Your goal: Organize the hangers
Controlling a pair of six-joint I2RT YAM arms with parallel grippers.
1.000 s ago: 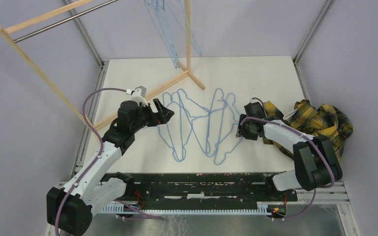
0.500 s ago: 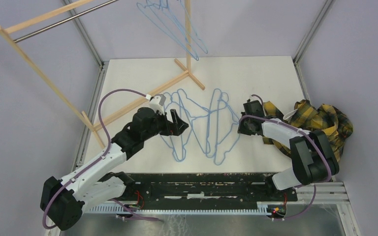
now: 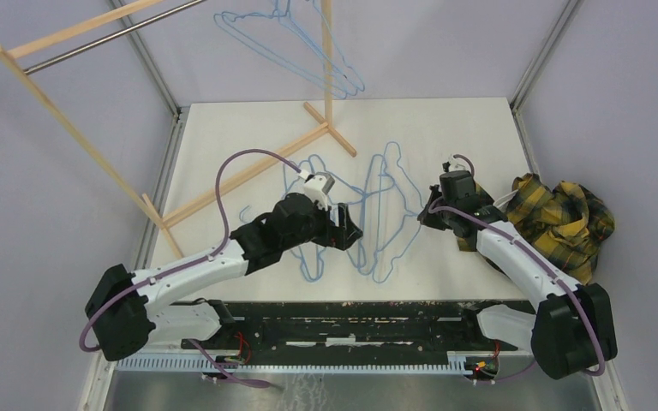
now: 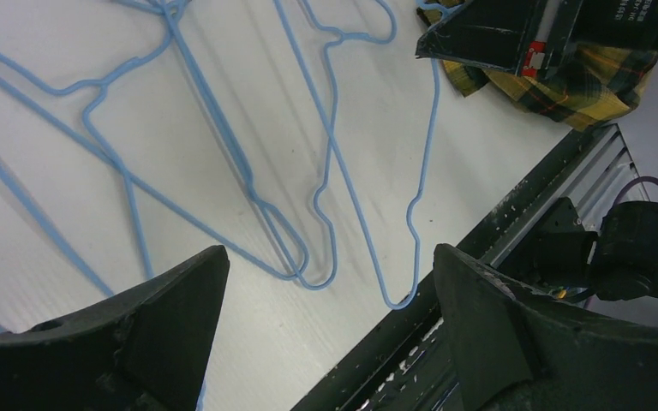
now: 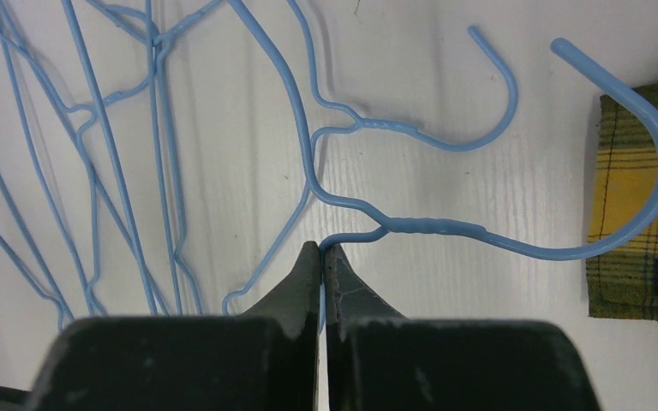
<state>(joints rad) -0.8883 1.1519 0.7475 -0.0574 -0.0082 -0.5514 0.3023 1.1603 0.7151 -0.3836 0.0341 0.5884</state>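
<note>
Item 1, left gripper [image 3: 349, 233]: I see the jaws spread wide, empty, poised above the loose hangers [image 3: 367, 199].
Item 2, right gripper [image 5: 321, 257]: clenched on one hanger [image 5: 433, 227], pinching the wire just below its twisted neck. The hook reaches the edge of the plaid cloth [image 3: 565, 218].
Item 3, loose hangers: overlapping, flat on the white table [image 3: 445, 128], between my two grippers.
Item 4, plaid cloth: bunched at the table's right edge.
Item 5, wooden rack [image 3: 240, 180]: its base stands on the table's far left part.
Item 6, hung hangers [image 3: 336, 82]: several, suspended beside the rack's upright post, with their hooks out of frame.
</note>
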